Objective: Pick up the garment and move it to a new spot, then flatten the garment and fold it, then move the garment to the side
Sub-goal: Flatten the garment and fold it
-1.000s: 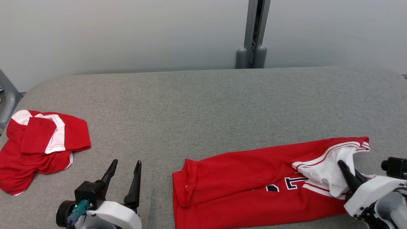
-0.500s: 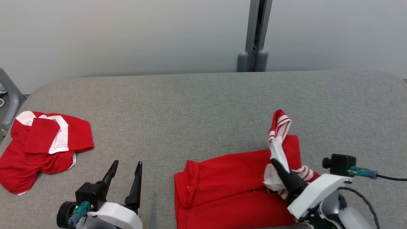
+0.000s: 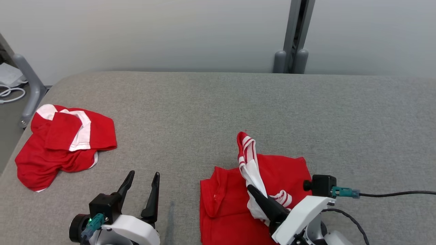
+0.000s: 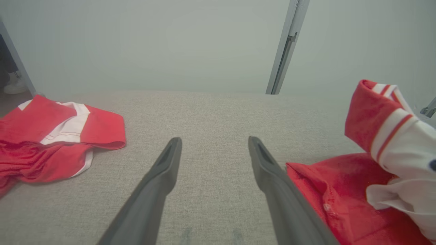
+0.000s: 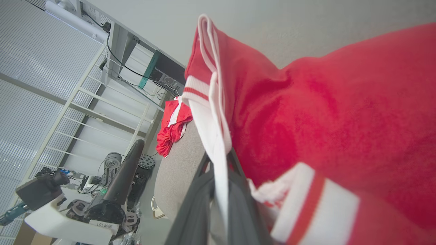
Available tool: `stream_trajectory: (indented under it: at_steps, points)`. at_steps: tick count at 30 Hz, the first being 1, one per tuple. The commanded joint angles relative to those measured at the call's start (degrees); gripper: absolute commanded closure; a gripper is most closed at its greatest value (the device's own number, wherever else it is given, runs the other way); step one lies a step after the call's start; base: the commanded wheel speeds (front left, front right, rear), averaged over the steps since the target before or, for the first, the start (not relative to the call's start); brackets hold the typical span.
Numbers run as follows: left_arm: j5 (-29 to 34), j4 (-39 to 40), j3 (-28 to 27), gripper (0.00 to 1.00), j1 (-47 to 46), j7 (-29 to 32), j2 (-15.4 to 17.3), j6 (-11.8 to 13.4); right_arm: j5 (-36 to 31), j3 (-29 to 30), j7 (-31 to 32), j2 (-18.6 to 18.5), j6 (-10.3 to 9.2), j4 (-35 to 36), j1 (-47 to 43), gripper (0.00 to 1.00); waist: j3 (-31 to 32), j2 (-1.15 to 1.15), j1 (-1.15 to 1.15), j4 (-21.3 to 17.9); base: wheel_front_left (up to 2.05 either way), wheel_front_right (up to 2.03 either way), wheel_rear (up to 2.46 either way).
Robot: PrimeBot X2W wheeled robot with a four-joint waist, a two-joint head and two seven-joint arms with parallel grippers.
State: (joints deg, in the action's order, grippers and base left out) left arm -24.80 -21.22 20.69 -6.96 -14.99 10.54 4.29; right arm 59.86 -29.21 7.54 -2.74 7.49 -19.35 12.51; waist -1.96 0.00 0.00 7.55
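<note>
Right claw (image 3: 252, 189) clamped on the white striped edge of the garment (image 3: 282, 170), holding it raised over the red body, likely mid-fold; left claw (image 3: 143, 175) apart, idle over the bench (image 3: 204, 102).

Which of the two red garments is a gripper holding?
The striped-trim garment, pinched by the right gripper at lower right. The crumpled garment at the left lies untouched.

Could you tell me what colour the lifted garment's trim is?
White trim with thin red stripes on the red garment, clearest in the left wrist view.
</note>
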Motion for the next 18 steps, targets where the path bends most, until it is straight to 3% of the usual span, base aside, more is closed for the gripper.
stream_trajectory:
  at_steps: [1,16,17,18]
  points:
    - [-0.1,-0.2,-0.1,0.00,-0.8,-0.2,0.1,-0.2,1.5,-1.1,-1.1,-0.4,0.00,-0.6,0.9,1.00,-0.3,0.00,0.00,1.1,0.00,0.00,0.00]
    - [0.7,-1.3,-0.5,0.00,-1.5,-0.2,-1.5,-1.1,17.6,-14.5,-12.0,-0.3,0.00,-12.3,8.8,1.00,-2.1,0.00,0.00,5.9,0.00,0.00,0.00]
    - [0.7,-1.4,-0.6,0.00,-1.5,-0.2,-1.5,-1.2,18.5,-15.4,-12.8,-0.3,0.00,-13.5,9.3,0.88,-2.1,0.00,0.00,6.1,0.00,0.00,0.00]
    - [0.9,-1.5,-0.7,0.00,-1.5,-0.2,-1.5,-1.4,19.4,-16.3,-13.5,-0.3,0.00,-14.4,9.9,0.09,-2.1,0.00,0.00,6.2,0.00,0.00,0.00]
